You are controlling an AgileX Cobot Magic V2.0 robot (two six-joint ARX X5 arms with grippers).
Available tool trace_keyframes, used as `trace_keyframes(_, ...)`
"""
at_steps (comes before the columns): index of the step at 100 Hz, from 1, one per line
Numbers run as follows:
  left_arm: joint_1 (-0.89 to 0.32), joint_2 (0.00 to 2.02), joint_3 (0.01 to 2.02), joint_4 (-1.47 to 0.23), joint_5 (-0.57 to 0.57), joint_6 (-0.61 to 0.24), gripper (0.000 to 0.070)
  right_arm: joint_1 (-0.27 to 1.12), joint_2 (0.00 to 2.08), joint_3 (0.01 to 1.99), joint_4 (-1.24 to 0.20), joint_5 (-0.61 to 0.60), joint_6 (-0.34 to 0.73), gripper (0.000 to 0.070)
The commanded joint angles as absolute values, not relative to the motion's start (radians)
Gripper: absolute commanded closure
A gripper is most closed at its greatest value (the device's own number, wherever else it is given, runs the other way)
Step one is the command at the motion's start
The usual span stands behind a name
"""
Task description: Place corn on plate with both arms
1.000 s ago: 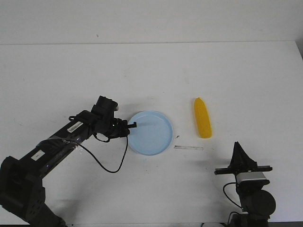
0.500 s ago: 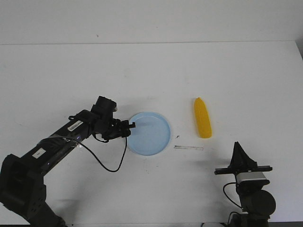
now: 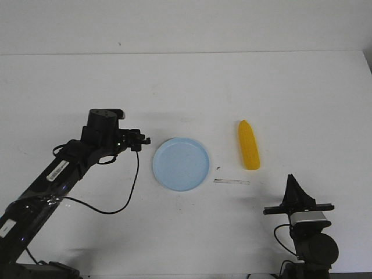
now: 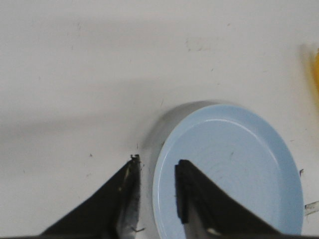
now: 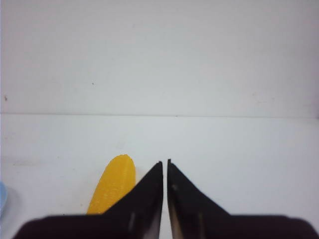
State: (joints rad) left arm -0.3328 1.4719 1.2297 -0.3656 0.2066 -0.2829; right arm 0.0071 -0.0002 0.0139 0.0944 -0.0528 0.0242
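Plate positioning looks finished, corn pickup not yet begun. The plate (image 3: pixel 181 164) lies flat on the counter (image 3: pixel 186 87), with nothing on it. The corn (image 3: pixel 249 145) lies on the counter to the right of the plate, apart from it, tapered end pointing away from the robot, untouched. Left hand (image 3: pixel 141 140) sits just off the plate's left rim, raised a bit as far as I can judge; in the left wrist view its two fingers (image 4: pixel 130 186) are slightly spread, one over the bare counter and one over the rim of the plate (image 4: pixel 229 169), nothing between them, and contact with the rim can't be confirmed. Right hand (image 3: pixel 292 185) is parked near the robot's base, on the near side of the corn and well apart from it; the right wrist view shows its fingers (image 5: pixel 149 191) pressed nearly together, empty, the corn (image 5: pixel 112 186) just ahead and a little to one side. Next move, likely: right arm reaches forward, spreads its hand wide enough for the cob, comes down across the cob's middle, then carries it left to the plate.
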Motion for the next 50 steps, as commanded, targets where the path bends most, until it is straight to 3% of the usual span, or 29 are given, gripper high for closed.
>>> trace_keyframes(1,-0.314,1.449,1.221,-0.313,0.202,-0.222,0.0699,0.007,0.001,0.013,0.104,-0.053,0.033,0.0685)
trace_keyframes(17,-0.252,1.352,1.117,-0.16,0.202,-0.181,0.0699,0.007,0.001,0.013,0.104,-0.053,0.033,0.0685)
trace_keyframes(50,-0.083,1.069,0.86,-0.017,0.202,0.044,0.0699,0.007,0.001,0.013,0.104,-0.053,0.033,0.0685)
